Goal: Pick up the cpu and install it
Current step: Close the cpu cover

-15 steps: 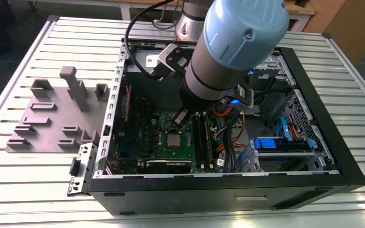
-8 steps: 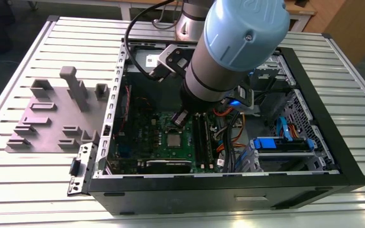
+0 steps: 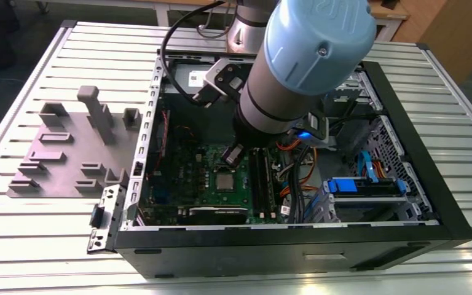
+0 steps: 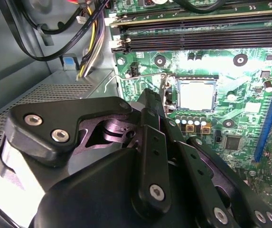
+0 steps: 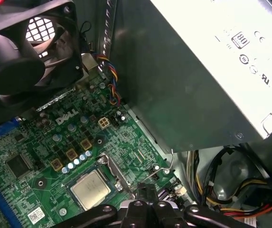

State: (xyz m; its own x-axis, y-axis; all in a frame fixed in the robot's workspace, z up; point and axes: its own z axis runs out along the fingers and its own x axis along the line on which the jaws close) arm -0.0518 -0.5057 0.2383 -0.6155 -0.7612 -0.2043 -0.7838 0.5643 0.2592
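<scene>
Here the cpu [image 3: 224,180] [image 4: 196,94] [image 5: 90,189] lies flat in its socket on the green motherboard [image 4: 249,90], inside the open computer case [image 3: 457,221] on the slatted surface [image 3: 39,246]. The claw [image 3: 234,153] [image 4: 152,97] [image 5: 147,189] hangs close over the board, just beside the cpu, fingers drawn together and gripping nothing.

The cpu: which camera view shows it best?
The first wrist view: the cpu lies whole and unobstructed in its socket. The second wrist view shows it too, under glare. The exterior view shows it from afar, inside the computer case.
</scene>
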